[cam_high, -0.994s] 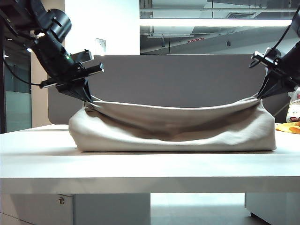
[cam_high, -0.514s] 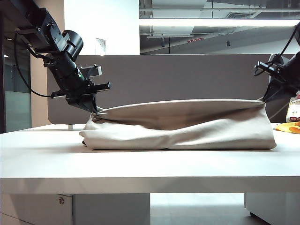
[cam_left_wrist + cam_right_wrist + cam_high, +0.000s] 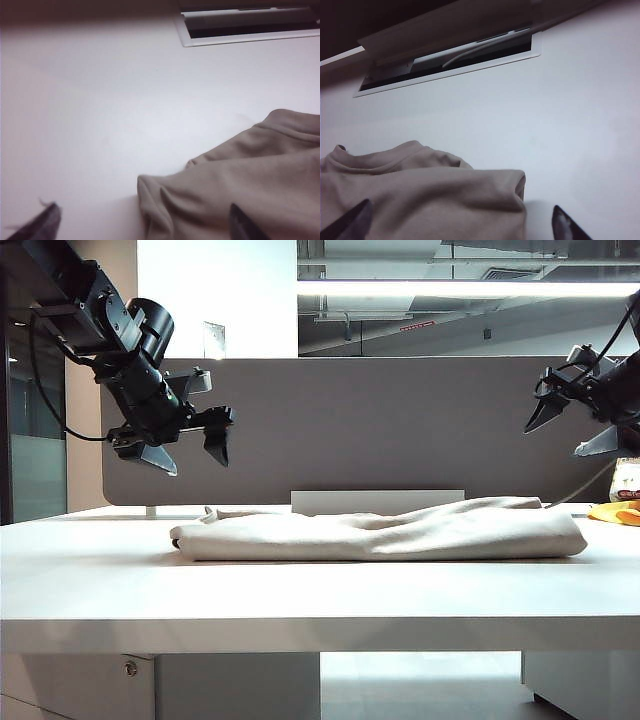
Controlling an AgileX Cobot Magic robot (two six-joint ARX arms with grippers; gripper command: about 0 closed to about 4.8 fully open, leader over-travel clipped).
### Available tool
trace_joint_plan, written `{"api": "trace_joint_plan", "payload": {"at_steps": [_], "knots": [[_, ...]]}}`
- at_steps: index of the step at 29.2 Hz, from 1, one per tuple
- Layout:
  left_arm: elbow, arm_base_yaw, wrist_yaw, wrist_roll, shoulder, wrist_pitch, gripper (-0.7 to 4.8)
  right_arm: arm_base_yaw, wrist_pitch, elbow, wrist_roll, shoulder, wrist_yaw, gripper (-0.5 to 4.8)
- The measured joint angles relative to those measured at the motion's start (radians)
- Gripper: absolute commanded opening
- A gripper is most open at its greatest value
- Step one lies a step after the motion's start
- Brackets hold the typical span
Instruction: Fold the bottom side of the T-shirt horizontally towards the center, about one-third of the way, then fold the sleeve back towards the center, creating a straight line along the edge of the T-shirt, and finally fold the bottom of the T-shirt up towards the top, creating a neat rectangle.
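The T-shirt [image 3: 400, 532] lies folded in a long low bundle across the white counter [image 3: 300, 590], stretching from left of the middle almost to the right edge, with a small yellow-orange item [image 3: 615, 512] just beyond its right end. Both grippers hang in the air clear of it: the left gripper [image 3: 187, 448] above and beside the bundle's left end, the right gripper [image 3: 572, 430] above its right end, each with its fingers spread wide and nothing between them. In the left wrist view the cloth [image 3: 250, 185] sits in soft rounded rolls with a lumpy corner; in the right wrist view the ribbed neck band [image 3: 380, 159] shows at the far edge of a smoothly doubled layer [image 3: 430, 205]. The cloth looks light, limp and thick enough to hold a loose crease but not a sharp one; it will likely sag between two holds and drag its lower layers along if lifted carelessly. It is neither fragile nor slippery, so a firm pinch should not harm it. The sensible holds seem to be the two corners of one edge, taken by the top layer only, one per gripper, so the fold stays straight. The left end is rumpled and may need the fingers to come in low to catch a single layer.
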Motion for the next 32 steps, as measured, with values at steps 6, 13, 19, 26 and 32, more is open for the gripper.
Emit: {"api": "trace_joint_plan", "payload": {"at_steps": [6, 13, 19, 26, 32], "knots": [[0.000, 0.006, -0.001, -0.005, -0.071, -0.106, 0.46, -0.031, -0.140, -0.002, 0.003, -0.002, -0.064, -0.06], [-0.070, 0.005, 0.001, 0.007, -0.224, -0.126, 0.43, -0.033, -0.253, -0.027, -0.109, -0.070, -0.080, -0.06], [-0.302, 0.007, 0.000, 0.002, -0.426, -0.046, 0.16, -0.021, -0.203, -0.222, -0.137, -0.235, -0.082, -0.06], [-0.588, 0.005, -0.005, -0.013, -0.697, 0.058, 0.16, -0.006, -0.082, -0.528, -0.149, -0.469, -0.082, -0.06], [-0.817, -0.020, -0.057, -0.016, -0.930, 0.063, 0.16, 0.018, -0.003, -0.763, -0.150, -0.664, -0.080, -0.06]]}}
